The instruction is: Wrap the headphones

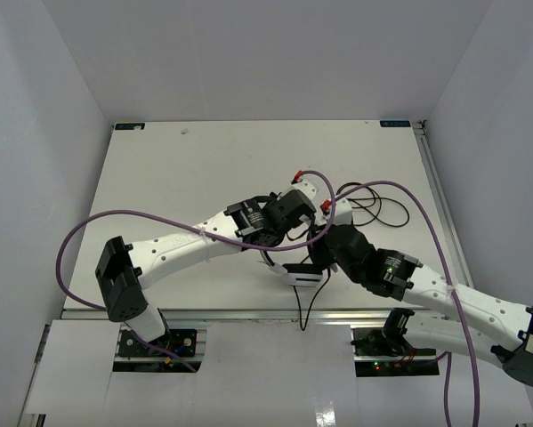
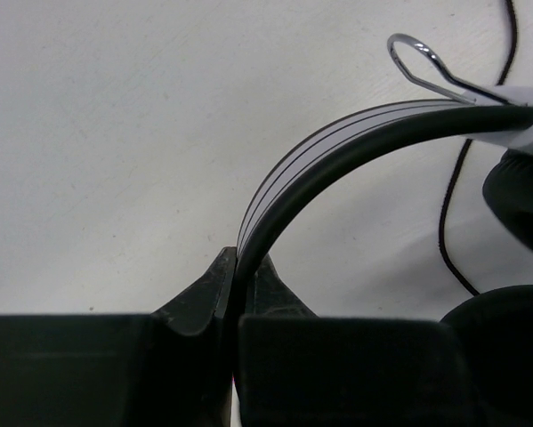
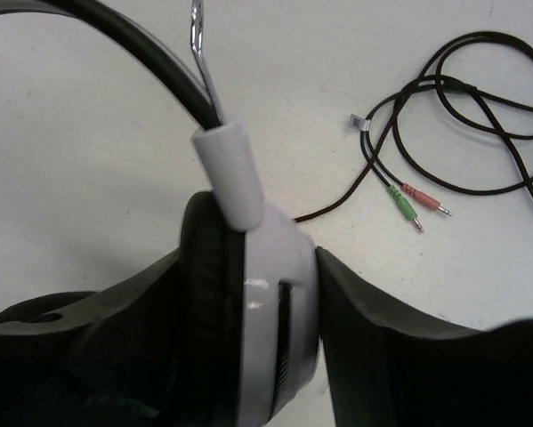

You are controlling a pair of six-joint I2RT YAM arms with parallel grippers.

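The headphones (image 1: 303,274) are held up above the table between both arms. My left gripper (image 1: 279,242) is shut on the thin black headband (image 2: 337,151), which shows in the left wrist view rising from between the jaws (image 2: 238,276). My right gripper (image 1: 321,251) is open around one white ear cup (image 3: 279,267), with a finger on the black pad side and one on the white shell side (image 3: 248,260). The long dark cord (image 3: 480,98) lies loose in loops on the table behind, with its green and pink plugs (image 3: 417,203) free. It also shows in the top view (image 1: 373,200).
Thick purple robot cables (image 1: 159,215) arch over both arms. A strand of dark cord (image 1: 306,307) runs toward the table's near edge (image 1: 248,313). White walls close in the table on three sides.
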